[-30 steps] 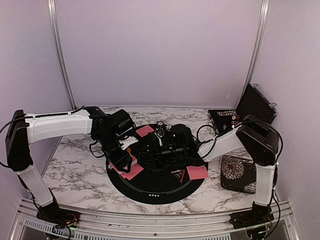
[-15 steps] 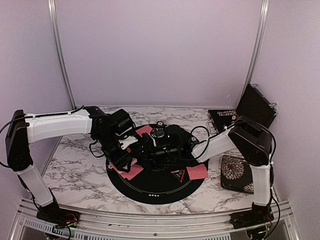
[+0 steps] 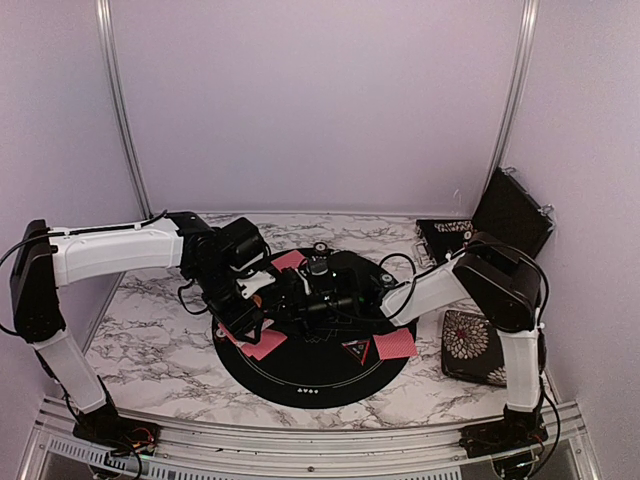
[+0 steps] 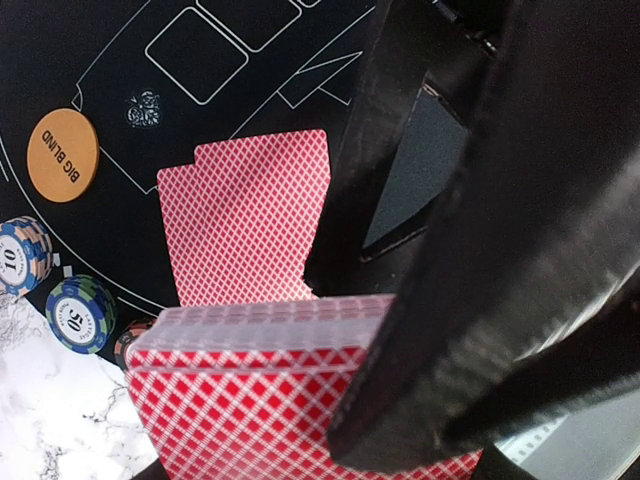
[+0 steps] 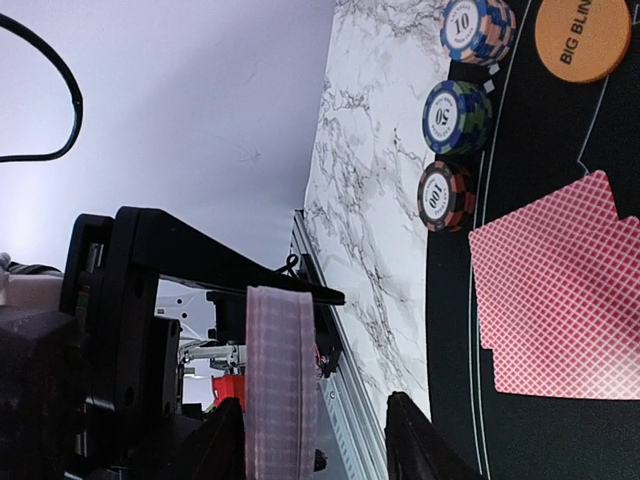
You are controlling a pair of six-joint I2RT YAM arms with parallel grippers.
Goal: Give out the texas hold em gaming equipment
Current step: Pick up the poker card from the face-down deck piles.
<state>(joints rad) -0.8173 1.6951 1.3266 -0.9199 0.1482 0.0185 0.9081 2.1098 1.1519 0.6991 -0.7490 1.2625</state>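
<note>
My left gripper [image 3: 250, 300] is shut on a deck of red-backed playing cards [image 4: 240, 400] held above the mat's left side. In the left wrist view the right gripper [image 4: 340, 430] has one black finger [image 4: 480, 300] across the deck's back. My right gripper [image 3: 292, 296] has reached across to it. In the right wrist view the deck's edge [image 5: 280, 380] stands between the open jaws of the right gripper [image 5: 315, 445], close to the left finger with a gap on the right. Two dealt cards [image 4: 245, 215] lie on the mat, near an orange BIG BLIND button [image 4: 62, 154] and three chip stacks [image 5: 456, 115].
The round black mat [image 3: 310, 385] also carries cards at the front right [image 3: 394, 345] and at the back [image 3: 290, 261], plus a small triangle marker [image 3: 356, 350]. A floral case [image 3: 478, 345] lies at the right, and an open case [image 3: 460, 235] stands at the back right.
My right gripper has moved left across the mat to the deck in my left gripper, and its jaws have narrowed around the deck. The left arm has stayed put.
</note>
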